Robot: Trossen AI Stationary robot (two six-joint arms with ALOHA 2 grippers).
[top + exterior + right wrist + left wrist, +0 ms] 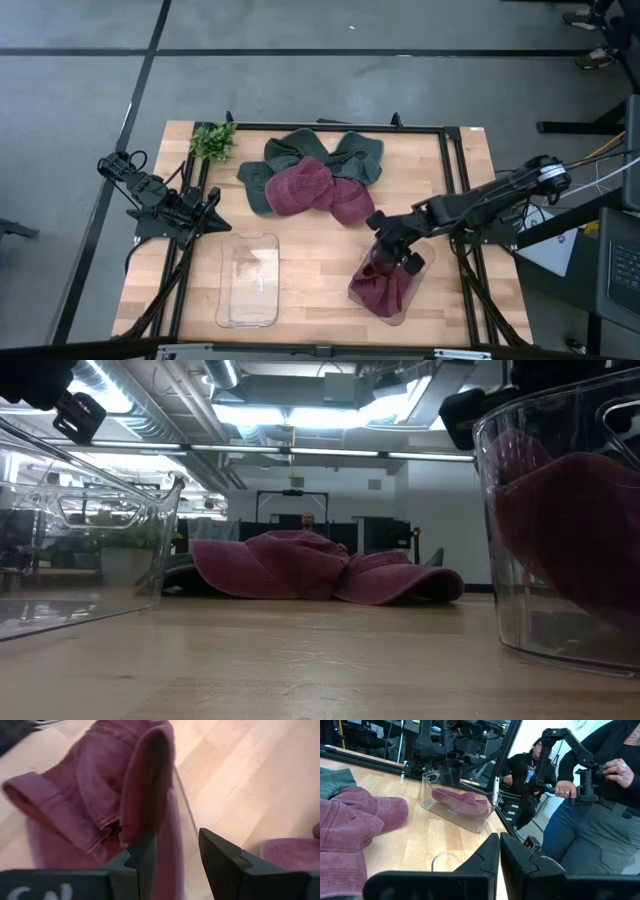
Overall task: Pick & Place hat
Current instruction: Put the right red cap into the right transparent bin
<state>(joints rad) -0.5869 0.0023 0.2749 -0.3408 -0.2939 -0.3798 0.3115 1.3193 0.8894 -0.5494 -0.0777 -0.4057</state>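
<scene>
The maroon hat lies crumpled inside the clear bin at the near right of the wooden surface; in the low view we see its fabric filling much of that bin's height. Our right hand hangs over this bin's far end, and in the right wrist view its fingers stand apart, one just against a fold of the hat without pinching it. A second clear bin sits to the left of the first, and we see nothing in it. Farther back, at the middle of the surface, more maroon hats lie heaped on dark green ones. Our left hand waits at the left edge with its fingers closed together on nothing.
</scene>
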